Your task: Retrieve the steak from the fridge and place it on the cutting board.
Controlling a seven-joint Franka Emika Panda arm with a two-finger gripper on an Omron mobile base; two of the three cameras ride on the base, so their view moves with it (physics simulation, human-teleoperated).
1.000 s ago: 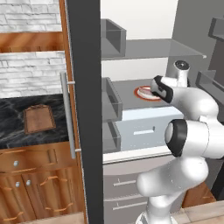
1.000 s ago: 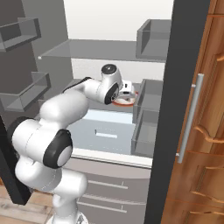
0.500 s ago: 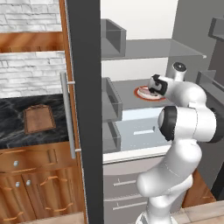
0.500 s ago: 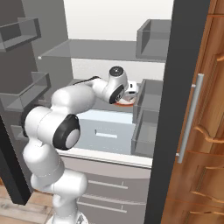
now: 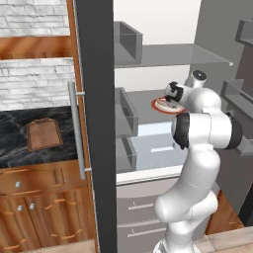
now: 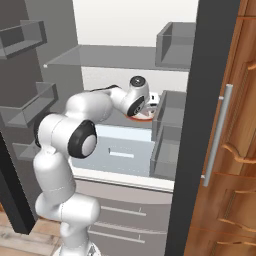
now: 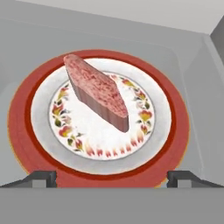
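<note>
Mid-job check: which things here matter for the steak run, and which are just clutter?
Job:
steak, lying on the plate
fridge, door open
cutting board, on the counter
gripper, open, over the plate

Clutter:
plate
door bins
drawers

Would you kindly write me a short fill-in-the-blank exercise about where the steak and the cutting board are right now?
1. The steak lies on a round ____-rimmed plate.
2. That plate sits on a shelf inside the ____.
3. The cutting board lies on the dark ____, left of the fridge door.
4. The gripper has its jaws ____, either side of the plate's near rim.

Missing words: red; fridge; counter; open
</note>
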